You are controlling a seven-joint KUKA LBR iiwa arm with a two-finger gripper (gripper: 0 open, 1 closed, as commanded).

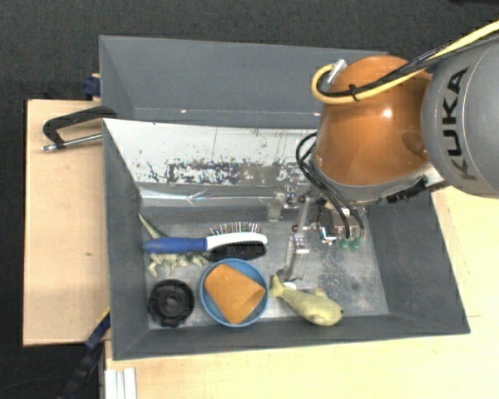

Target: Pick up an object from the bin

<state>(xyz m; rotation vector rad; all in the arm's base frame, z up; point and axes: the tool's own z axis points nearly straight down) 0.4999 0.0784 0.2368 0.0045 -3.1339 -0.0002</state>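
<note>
My gripper [297,254] hangs below the orange wrist cover, low over the bin floor right of the middle. Its lower end stands just above the tail end of a pale yellow fish-shaped toy [309,302] that lies along the front wall. Left of the gripper lies a brush [224,243] with a blue handle, a black head and white bristles. In front of the brush sits a round blue bowl [210,299] with an orange wedge-shaped piece [231,293] in it. I see nothing held by the gripper.
A black round cap [170,300] rests in the front left corner, with a pale toy animal behind it. The arm and its orange cover hang over the bin's right back part.
</note>
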